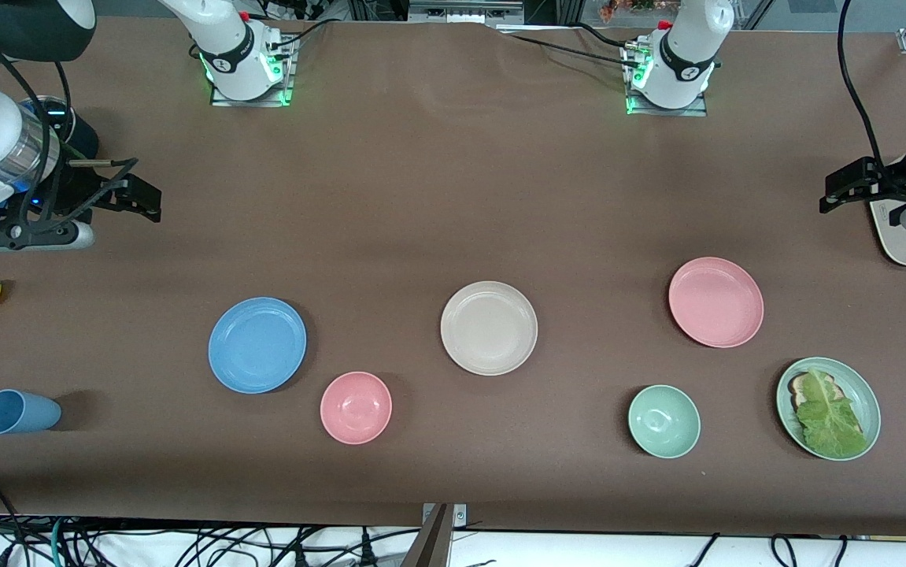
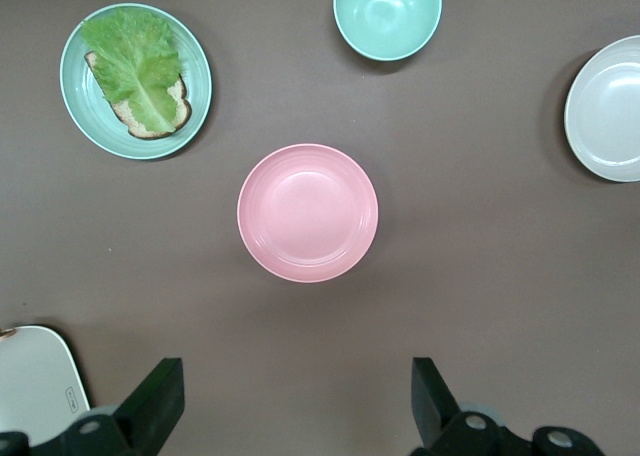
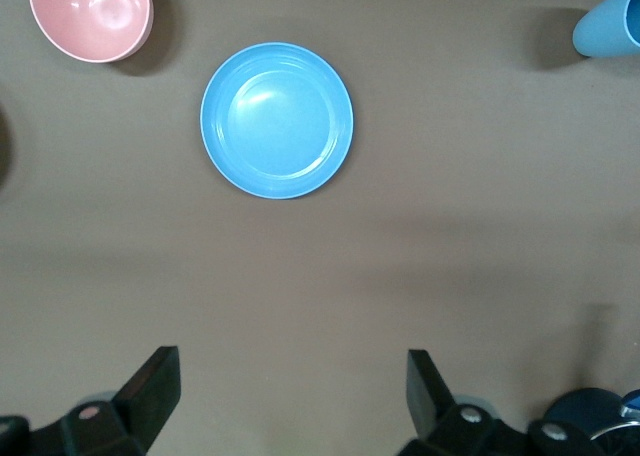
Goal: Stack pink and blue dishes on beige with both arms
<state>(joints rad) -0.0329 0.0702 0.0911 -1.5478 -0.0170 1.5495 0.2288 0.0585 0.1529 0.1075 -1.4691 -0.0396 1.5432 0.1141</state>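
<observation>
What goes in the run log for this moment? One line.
stage: start | left gripper: open, waiting | right gripper: open | pink plate, blue plate, beige plate: apart, unstacked

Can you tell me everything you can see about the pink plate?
The pink plate is flat, round and matte, with a shallow raised rim and faint rings inside. It looks like smooth plastic. It is empty and clean, lying right side up, flat on the brown table, toward the left arm's end. Nothing touches it. It lies farther from the front camera than the green bowl and the green plate with lettuce. The open left gripper hangs above the table beside it.
</observation>
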